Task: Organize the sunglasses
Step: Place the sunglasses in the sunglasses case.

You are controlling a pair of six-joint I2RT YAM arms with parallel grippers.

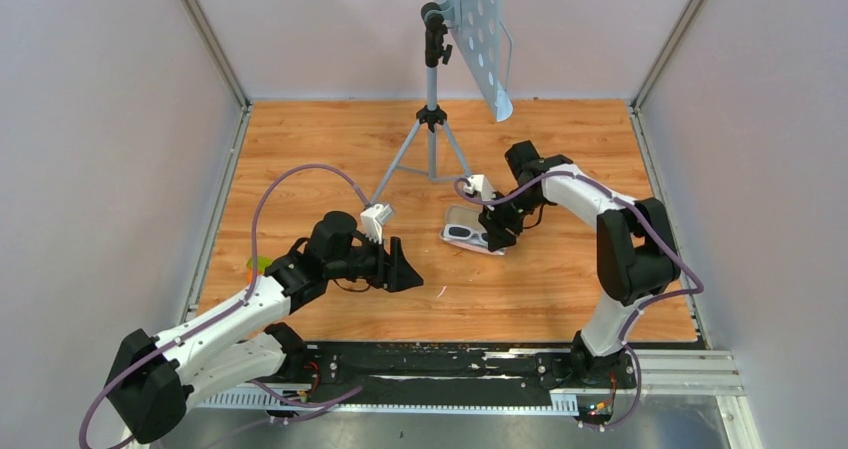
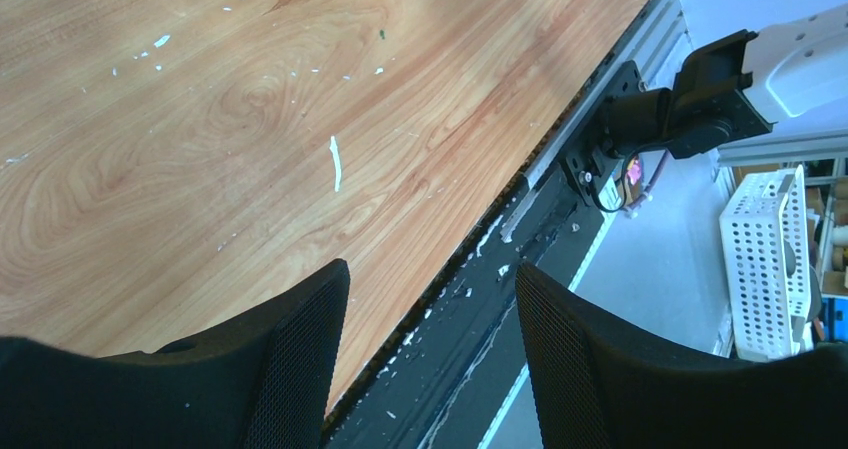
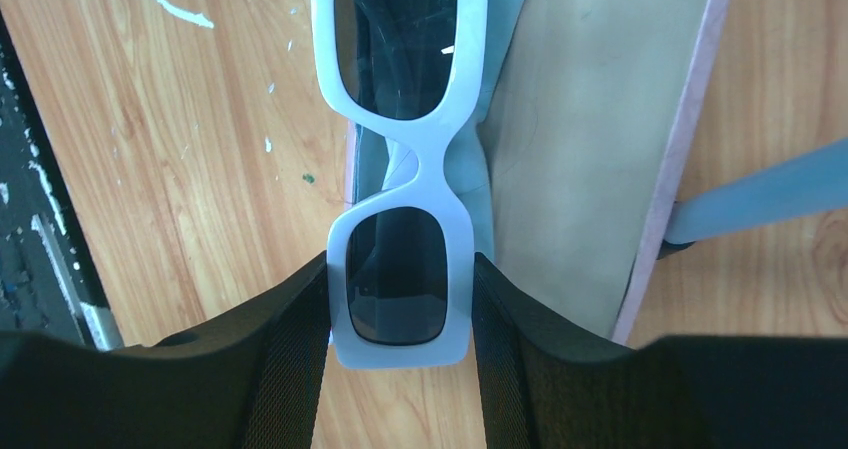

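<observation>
My right gripper (image 3: 400,274) is closed around one end of the small white plastic sunglasses with dark lenses (image 3: 435,169), one finger pressed on each long side of the frame. The sunglasses lie across a light blue-grey cloth (image 3: 503,49) and an open pale pink oval case (image 3: 590,119), in the middle of the brown wooden bench (image 1: 300,149). I think they are very light but easy to break. The frame is hard and smooth, so it could slip. The thin arms could bend, and the lenses could scratch. The thick frame edge is the best place to hold, with a soft squeeze. My left gripper (image 2: 430,299) is open and holds nothing.
</observation>
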